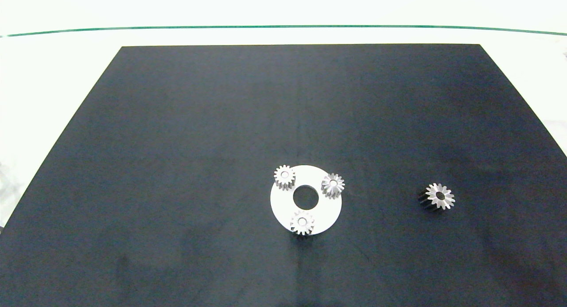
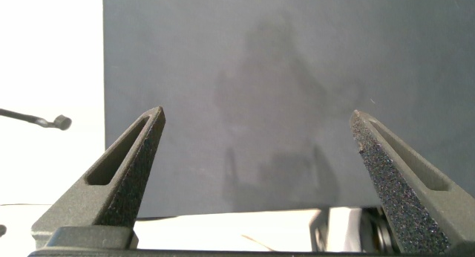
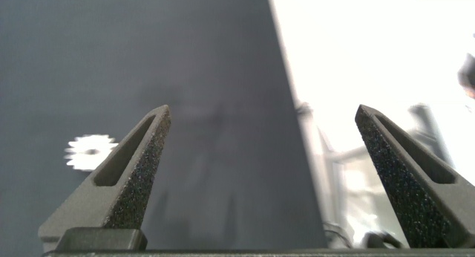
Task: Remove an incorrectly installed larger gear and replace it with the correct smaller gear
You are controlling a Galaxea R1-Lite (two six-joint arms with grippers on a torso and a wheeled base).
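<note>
With my left pincer (image 2: 252, 149) and right pincer (image 3: 260, 149) both spread wide and empty, I risk seizing the wrong gear, since the larger gear (image 1: 436, 197), lying well right of the white disc (image 1: 328, 209), closely resembles the three small gears (image 1: 302, 223) seated on it.

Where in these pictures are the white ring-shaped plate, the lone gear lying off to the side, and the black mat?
white plate (image 1: 330, 211): head view, white rim.
lone gear (image 1: 440, 196): head view, silver top face.
black mat (image 1: 186, 143): head view, bare surface.
</note>
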